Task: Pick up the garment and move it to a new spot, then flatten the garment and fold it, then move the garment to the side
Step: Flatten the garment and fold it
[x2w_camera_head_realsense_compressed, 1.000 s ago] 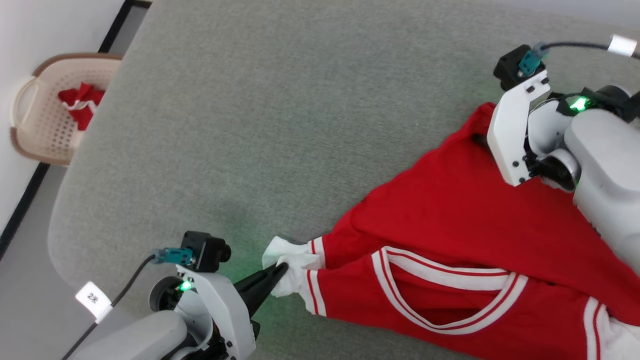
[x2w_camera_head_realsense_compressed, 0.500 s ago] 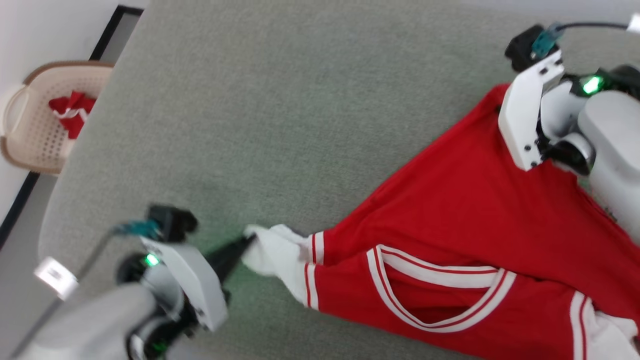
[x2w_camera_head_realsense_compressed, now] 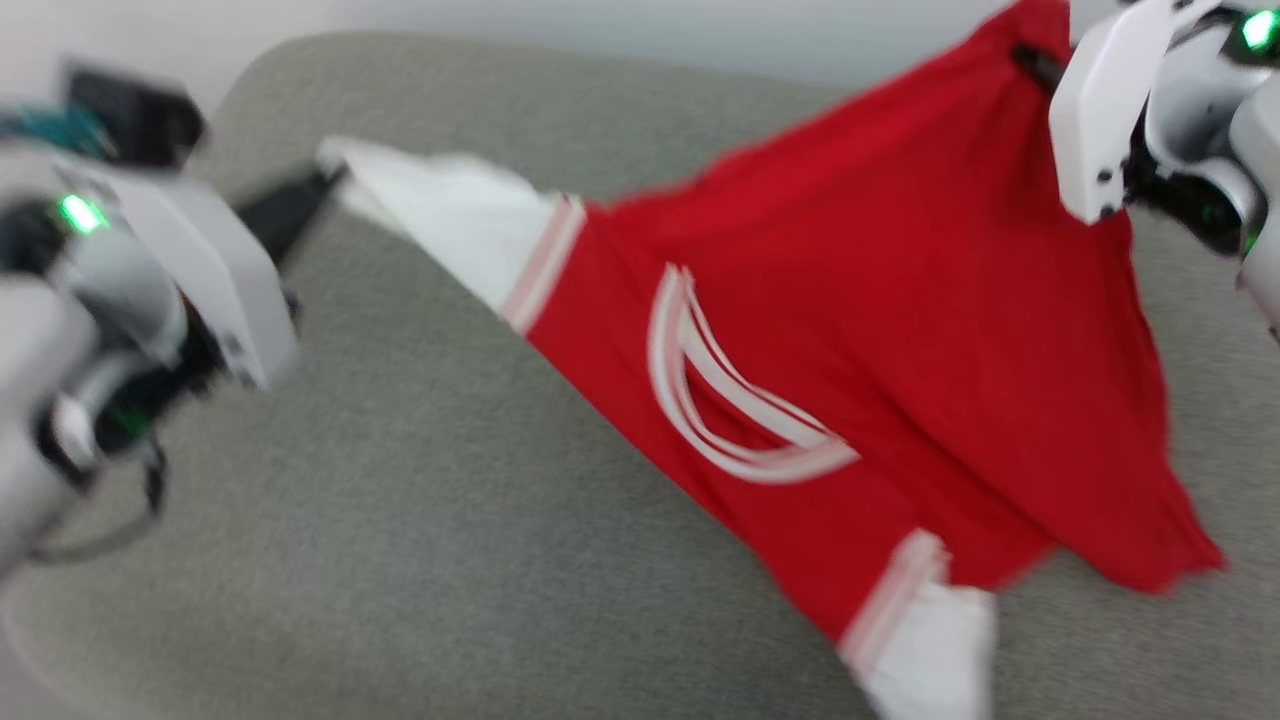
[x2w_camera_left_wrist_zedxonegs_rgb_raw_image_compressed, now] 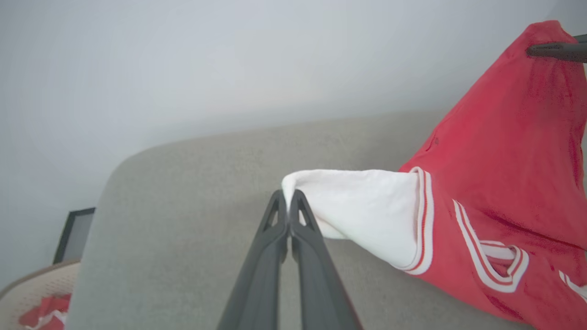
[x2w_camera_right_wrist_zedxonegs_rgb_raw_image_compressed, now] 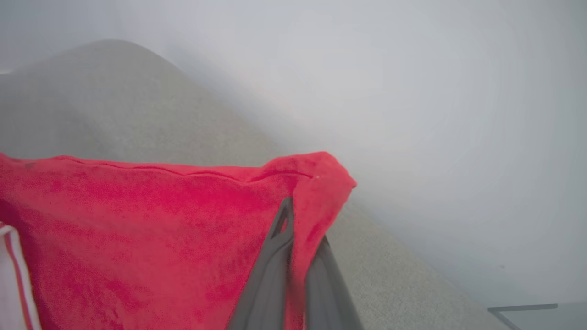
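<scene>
Your left pincer, upper left of the head view, is pressed together on the shirt's white sleeve tip. Your right pincer, upper right, pinches a red corner. The shirt hangs stretched between them, mid-frame, over the grey worktop.

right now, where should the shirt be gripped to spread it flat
Probably where it is held: the white sleeve tip, pinched edge-on by the left gripper from outside the shirt, and the red hem corner in the right gripper. Those far ends pull the cloth taut between them.
</scene>
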`<state>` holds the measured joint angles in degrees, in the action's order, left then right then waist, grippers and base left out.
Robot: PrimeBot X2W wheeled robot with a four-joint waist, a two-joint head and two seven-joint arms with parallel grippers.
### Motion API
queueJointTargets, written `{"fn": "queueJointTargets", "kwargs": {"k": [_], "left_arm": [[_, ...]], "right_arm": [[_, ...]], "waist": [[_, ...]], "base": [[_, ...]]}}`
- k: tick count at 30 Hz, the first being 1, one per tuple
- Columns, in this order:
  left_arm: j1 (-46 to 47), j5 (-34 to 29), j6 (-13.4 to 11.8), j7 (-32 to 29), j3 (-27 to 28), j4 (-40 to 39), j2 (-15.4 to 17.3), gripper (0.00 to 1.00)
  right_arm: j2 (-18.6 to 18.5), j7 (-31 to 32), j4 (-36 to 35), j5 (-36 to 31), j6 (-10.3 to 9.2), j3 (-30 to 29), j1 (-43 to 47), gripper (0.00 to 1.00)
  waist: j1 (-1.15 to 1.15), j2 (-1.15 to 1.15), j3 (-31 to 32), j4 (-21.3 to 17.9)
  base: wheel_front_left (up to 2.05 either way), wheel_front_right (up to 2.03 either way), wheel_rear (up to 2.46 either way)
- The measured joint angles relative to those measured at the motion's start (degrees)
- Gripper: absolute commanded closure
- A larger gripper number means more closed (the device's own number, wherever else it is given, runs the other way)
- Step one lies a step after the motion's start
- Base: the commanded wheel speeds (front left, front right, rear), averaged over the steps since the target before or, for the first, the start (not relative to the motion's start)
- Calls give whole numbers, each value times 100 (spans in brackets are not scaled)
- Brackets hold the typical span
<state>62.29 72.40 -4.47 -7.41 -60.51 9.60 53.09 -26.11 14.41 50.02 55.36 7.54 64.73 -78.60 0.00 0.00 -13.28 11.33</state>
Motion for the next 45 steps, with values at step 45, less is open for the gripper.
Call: {"fn": "queueJointTargets", "kwargs": {"k": [45], "left_arm": [[4559,-1948,1185,1391,-123,4385,-1864,100]], "right_arm": [[737,-1633,797,-1448,0,-1996,-1619,100]], "waist": [[0,0,-414,-1332]], "base": [[0,0,0]]}}
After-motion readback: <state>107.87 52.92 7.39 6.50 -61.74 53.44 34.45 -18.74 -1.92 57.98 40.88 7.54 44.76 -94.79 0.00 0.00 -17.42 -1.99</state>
